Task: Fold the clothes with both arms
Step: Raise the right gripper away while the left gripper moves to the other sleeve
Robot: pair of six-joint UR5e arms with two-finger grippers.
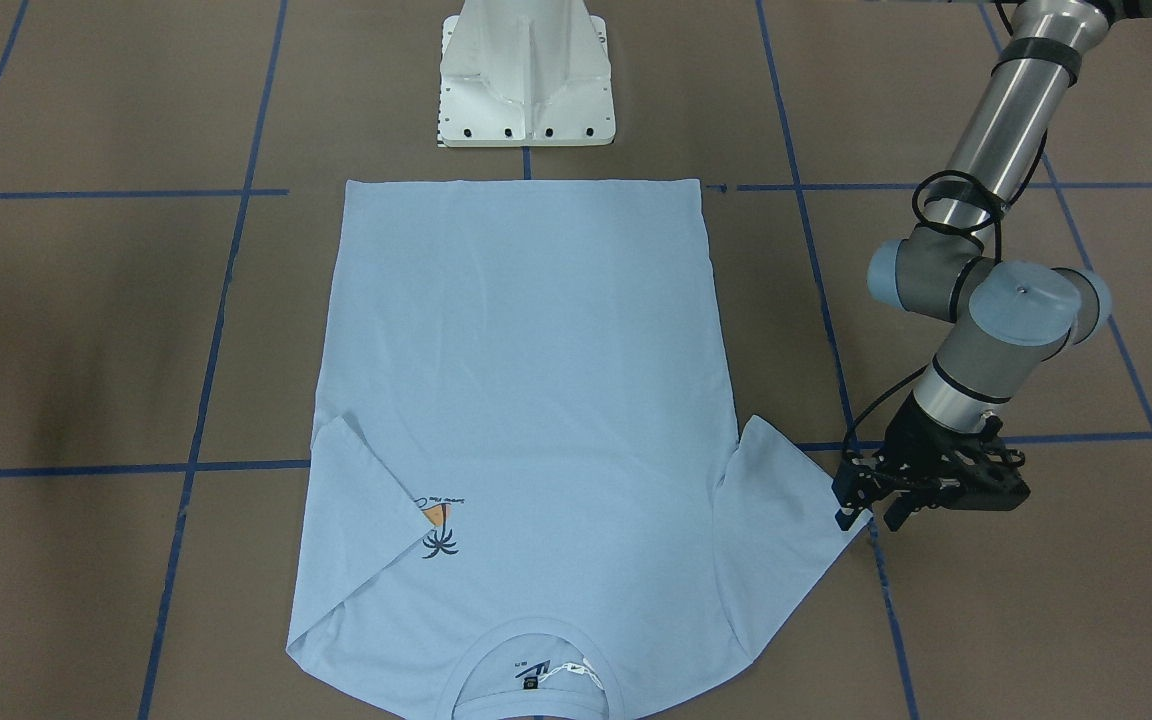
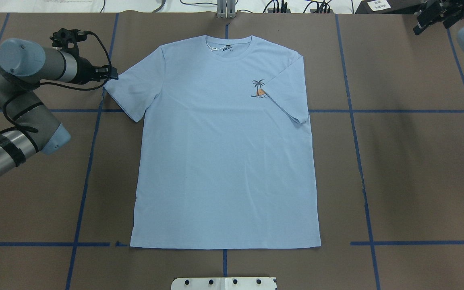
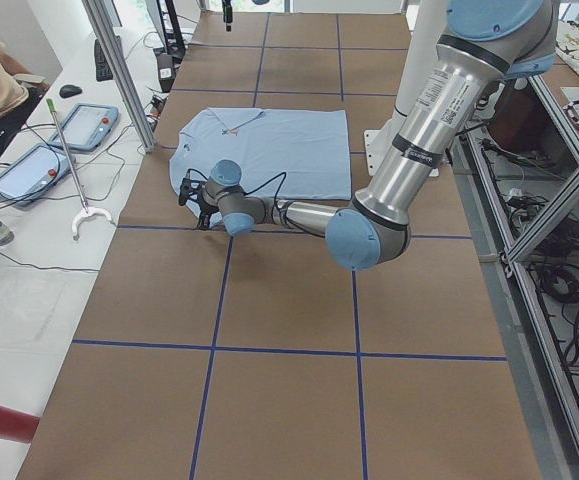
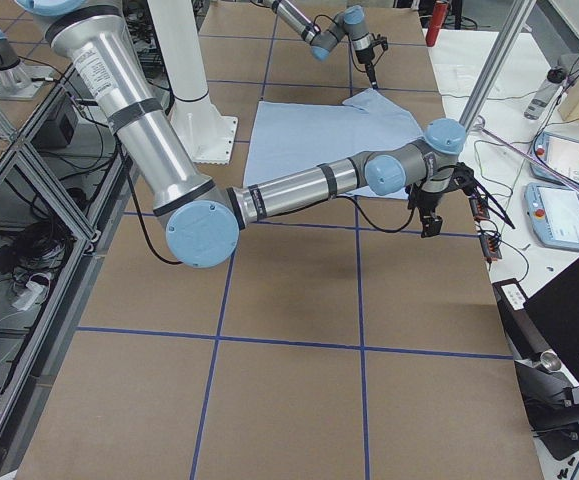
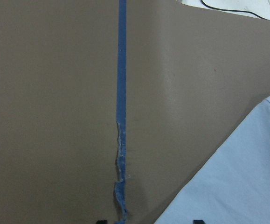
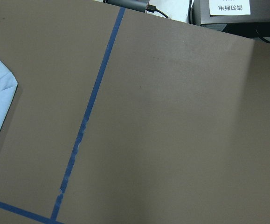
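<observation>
Left claw (image 1: 871,505), spread, is lining up on T-shirt (image 1: 526,380) sleeve (image 1: 786,500) for pinch; right claw (image 4: 429,220) is hovering over tabletop (image 2: 397,161) corner, open.

Pale blue T-shirt (image 2: 224,161) spread flat (one sleeve (image 2: 290,100) folded inward).

T-shirt (image 2: 224,161): pale blue | palm print (image 2: 259,89): orange-black | table (image 2: 417,169): brown | tape grid (image 2: 355,133): blue | left gripper (image 1: 871,520): black

Brown table (image 2: 417,161), blue tape grid (image 2: 417,111)
</observation>
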